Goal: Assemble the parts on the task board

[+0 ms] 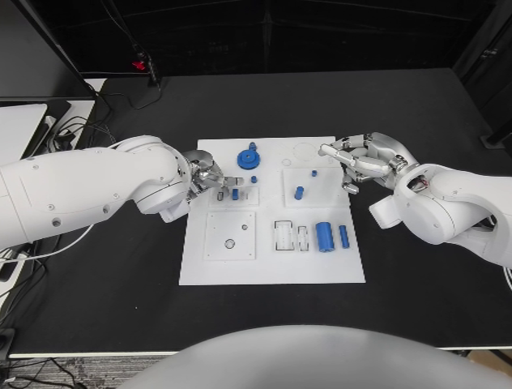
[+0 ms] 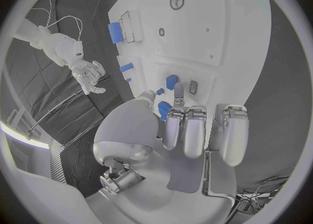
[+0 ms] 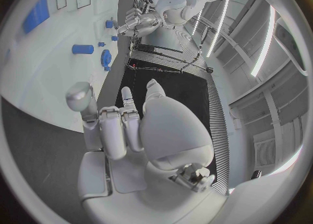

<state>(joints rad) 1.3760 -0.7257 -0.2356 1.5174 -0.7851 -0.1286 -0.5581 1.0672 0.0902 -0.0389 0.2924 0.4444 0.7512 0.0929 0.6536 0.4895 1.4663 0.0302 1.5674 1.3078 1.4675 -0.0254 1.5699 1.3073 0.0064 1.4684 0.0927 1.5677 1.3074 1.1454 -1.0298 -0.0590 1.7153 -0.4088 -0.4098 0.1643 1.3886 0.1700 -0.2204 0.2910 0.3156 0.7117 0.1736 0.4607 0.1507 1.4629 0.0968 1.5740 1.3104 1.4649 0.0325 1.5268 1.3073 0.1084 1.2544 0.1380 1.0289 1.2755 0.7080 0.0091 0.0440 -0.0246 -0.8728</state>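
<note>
The white task board [image 1: 274, 267] lies mid-table. A blue gear [image 1: 249, 156] sits near its far edge, with a blue peg [image 1: 300, 192] and a tiny blue piece [image 1: 314, 173] to its right. A blue cylinder [image 1: 325, 237] and a blue bar [image 1: 343, 236] lie at the near right. My left hand [image 1: 210, 182] hovers over the board's left edge and holds nothing, its fingers open beside a small blue piece [image 1: 235, 194]. My right hand [image 1: 361, 158] hangs at the board's far right corner, its fingers [image 3: 116, 130] loosely apart and holding nothing.
Black table [image 1: 408, 105] surrounds the board. Cables [image 1: 87, 134] trail off the table's far left corner. Near the board's front left sits a square inset [image 1: 231, 236] with small holes, and a slotted inset [image 1: 285, 236] lies beside the blue cylinder.
</note>
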